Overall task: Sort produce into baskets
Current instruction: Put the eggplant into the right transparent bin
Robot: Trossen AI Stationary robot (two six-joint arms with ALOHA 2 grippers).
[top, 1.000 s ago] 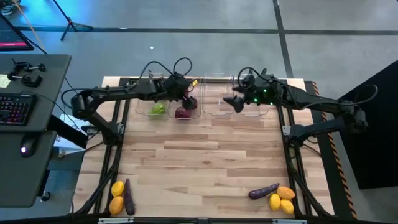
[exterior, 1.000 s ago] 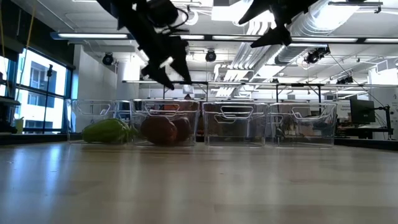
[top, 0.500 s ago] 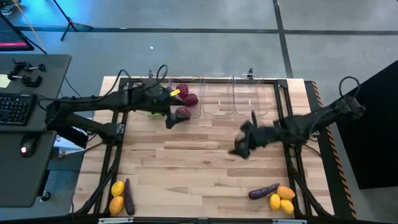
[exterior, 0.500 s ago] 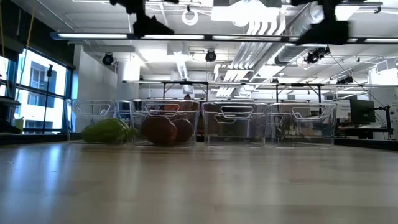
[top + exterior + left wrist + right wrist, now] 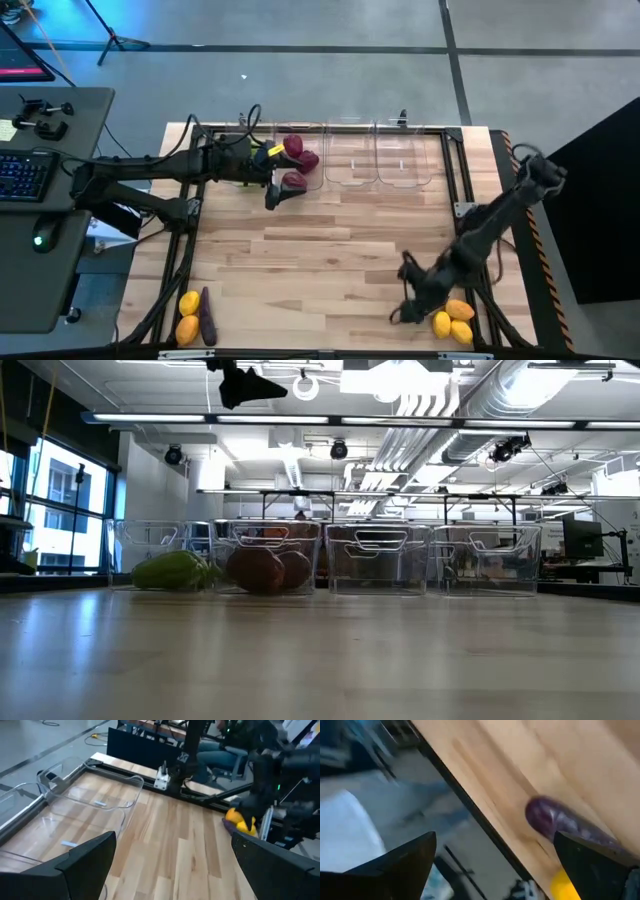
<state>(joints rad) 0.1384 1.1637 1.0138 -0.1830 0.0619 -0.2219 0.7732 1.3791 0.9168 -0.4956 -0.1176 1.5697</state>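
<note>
Four clear baskets (image 5: 350, 165) stand in a row at the table's far edge. The leftmost holds a green pepper (image 5: 172, 570); the second holds dark red pieces (image 5: 297, 160). My left gripper (image 5: 272, 196) hangs open and empty just in front of the second basket. My right gripper (image 5: 400, 300) is open over the near right corner. In its wrist view it is above a purple eggplant (image 5: 560, 822) that lies on the table beside yellow citrus (image 5: 450, 320). The fingers stand apart from the eggplant.
A second group lies at the near left corner: yellow and orange citrus (image 5: 188, 315) and a purple eggplant (image 5: 207, 315). A black metal frame (image 5: 455, 160) runs around the table's edges. The two right baskets (image 5: 405, 165) hold nothing. The middle of the wooden table (image 5: 320, 250) is bare.
My right gripper has swung from above the right baskets toward the table's near edge, down to the produce at the near right corner. My left gripper has drawn back from over the second basket toward the near side and risen, then kept still.
</note>
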